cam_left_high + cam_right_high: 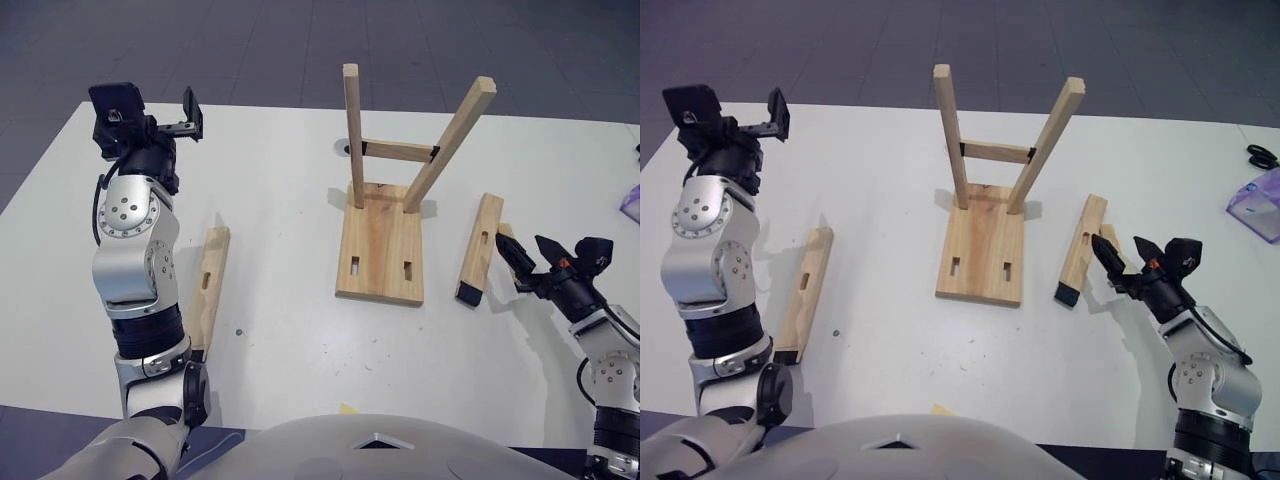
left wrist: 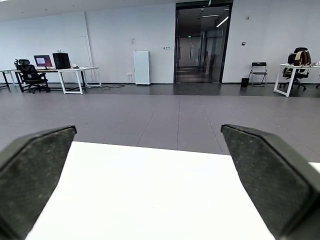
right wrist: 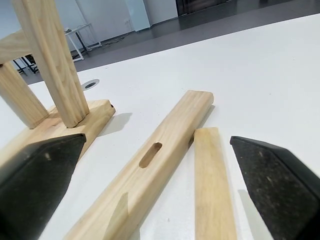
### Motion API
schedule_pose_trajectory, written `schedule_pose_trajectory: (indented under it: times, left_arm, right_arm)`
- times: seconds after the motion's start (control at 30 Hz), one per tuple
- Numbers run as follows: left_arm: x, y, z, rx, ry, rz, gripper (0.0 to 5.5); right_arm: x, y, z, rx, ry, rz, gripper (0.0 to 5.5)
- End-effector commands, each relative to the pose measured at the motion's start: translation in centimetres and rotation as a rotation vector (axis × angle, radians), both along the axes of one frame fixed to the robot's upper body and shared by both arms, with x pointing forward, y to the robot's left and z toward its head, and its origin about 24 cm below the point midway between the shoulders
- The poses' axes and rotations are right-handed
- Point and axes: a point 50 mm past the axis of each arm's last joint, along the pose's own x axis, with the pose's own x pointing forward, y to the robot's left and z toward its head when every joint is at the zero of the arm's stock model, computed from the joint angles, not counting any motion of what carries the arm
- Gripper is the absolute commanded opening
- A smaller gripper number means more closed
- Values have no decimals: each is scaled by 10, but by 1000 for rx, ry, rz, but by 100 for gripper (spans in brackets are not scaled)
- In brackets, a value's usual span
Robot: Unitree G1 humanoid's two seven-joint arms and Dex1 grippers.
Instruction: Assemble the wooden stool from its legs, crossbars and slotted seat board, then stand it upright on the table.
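Your left pincer [image 2: 147, 131] is held up above the far left corner of the surface [image 1: 280, 180], its jaws spread wide with nothing between them. Your right pincer [image 1: 528, 252] sits low near the right edge, also open and gripping nothing; its tips point at a short loose bar [image 3: 212, 180] that lies flat just beside a loose slotted leg [image 1: 481, 247]. The seat board [image 1: 380, 250] lies flat in the middle of the surface. Two legs stand in its far end: one upright [image 1: 353, 135], the other leaning outward [image 1: 450, 145], with a crossbar [image 1: 398, 151] joining them. The two slots at the board's near end are open. Another loose leg [image 1: 207, 285] lies flat toward the left edge, close by your left arm.
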Motion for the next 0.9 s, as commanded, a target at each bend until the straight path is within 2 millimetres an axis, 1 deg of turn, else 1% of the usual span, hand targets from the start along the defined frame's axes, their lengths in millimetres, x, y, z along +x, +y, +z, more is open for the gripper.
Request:
schedule_pose_trajectory:
  times: [0.03, 0.2, 0.53, 0.77, 0.9]
  left_arm:
    - [-4, 0, -4, 3, 25, -2, 540]
    - [-6, -1, -6, 0, 35, 0, 540]
    - [-5, -5, -9, 6, 49, -12, 540]
    - [-5, -6, -11, 9, 57, -12, 540]
    - [-4, -7, -11, 11, 59, -14, 540]
  right_arm:
    - [-10, -12, -13, -30, 59, -45, 538]
    - [-18, -20, -26, -134, 151, -31, 538]
    - [-17, -24, -41, -270, 247, -28, 381]
    - [-27, -23, -58, -353, 389, 25, 276]
    - [-23, -22, -59, -361, 400, 46, 221]
